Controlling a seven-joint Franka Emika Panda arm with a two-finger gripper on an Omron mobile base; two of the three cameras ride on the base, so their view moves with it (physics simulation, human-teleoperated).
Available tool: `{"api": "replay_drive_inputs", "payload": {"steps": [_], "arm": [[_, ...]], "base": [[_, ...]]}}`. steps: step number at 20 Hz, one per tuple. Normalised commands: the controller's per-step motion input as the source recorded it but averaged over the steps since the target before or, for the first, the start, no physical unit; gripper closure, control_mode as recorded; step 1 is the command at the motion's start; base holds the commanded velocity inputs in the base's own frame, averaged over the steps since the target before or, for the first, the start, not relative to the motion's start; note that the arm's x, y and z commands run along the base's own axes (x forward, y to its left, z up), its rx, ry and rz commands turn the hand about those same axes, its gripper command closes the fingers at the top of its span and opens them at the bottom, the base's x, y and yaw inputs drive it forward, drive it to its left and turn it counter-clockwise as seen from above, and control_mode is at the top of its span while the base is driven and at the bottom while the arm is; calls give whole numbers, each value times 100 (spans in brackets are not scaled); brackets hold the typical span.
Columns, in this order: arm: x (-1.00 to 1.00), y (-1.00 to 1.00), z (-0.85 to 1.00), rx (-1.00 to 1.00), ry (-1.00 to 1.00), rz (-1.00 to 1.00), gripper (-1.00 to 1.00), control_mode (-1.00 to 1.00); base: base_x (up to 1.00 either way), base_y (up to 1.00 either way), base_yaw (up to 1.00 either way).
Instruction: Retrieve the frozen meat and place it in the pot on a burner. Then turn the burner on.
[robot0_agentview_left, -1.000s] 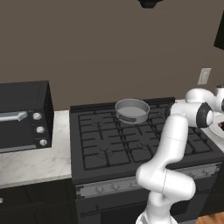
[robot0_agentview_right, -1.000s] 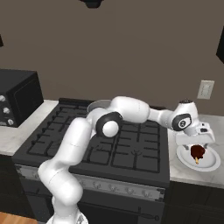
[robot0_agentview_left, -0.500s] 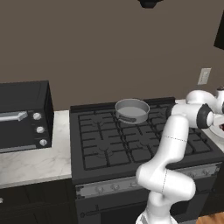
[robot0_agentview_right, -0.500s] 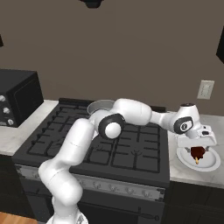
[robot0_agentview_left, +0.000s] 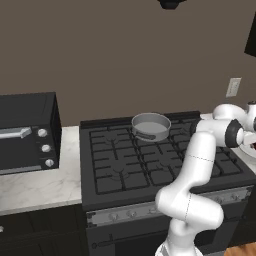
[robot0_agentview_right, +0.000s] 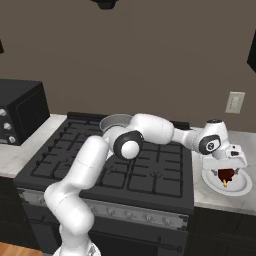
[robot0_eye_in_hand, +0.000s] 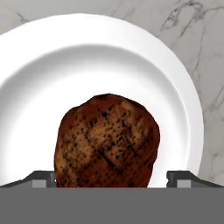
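The frozen meat (robot0_eye_in_hand: 107, 142), a reddish-brown drumstick-shaped piece, lies in a round white dish (robot0_eye_in_hand: 39, 70) on the marbled grey bench (robot0_eye_in_hand: 205, 48) right of the black stove (robot0_agentview_right: 150, 172). The tool (robot0_eye_in_hand: 112, 177) stands wide open astride it, gripping nothing. The shallow grey metal pot (robot0_agentview_left: 150, 126) sits on a rear burner (robot0_agentview_left: 150, 139).

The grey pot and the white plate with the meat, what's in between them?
In the right base view, black stove grates and the robot's white arm lie between the grey metal pot and the white round plate.
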Motion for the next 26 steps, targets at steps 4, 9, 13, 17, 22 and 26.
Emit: {"api": "replay_drive_inputs", "payload": {"steps": [4,9,13,17,22,26], "arm": [[0,0,-2,0,0,0,100,-100],[0,0,0,0,0,0,100,-100],[0,8,8,-1,0,0,100,-100],[-11,46,67,-6,0,3,100,-100],[-4,88,90,-7,-1,5,100,-100],[0,100,61,-5,-1,14,100,-100]], "base": [[0,0,0],[0,0,0],[0,0,0],[0,0,0],[0,0,0],[0,0,0]]}}
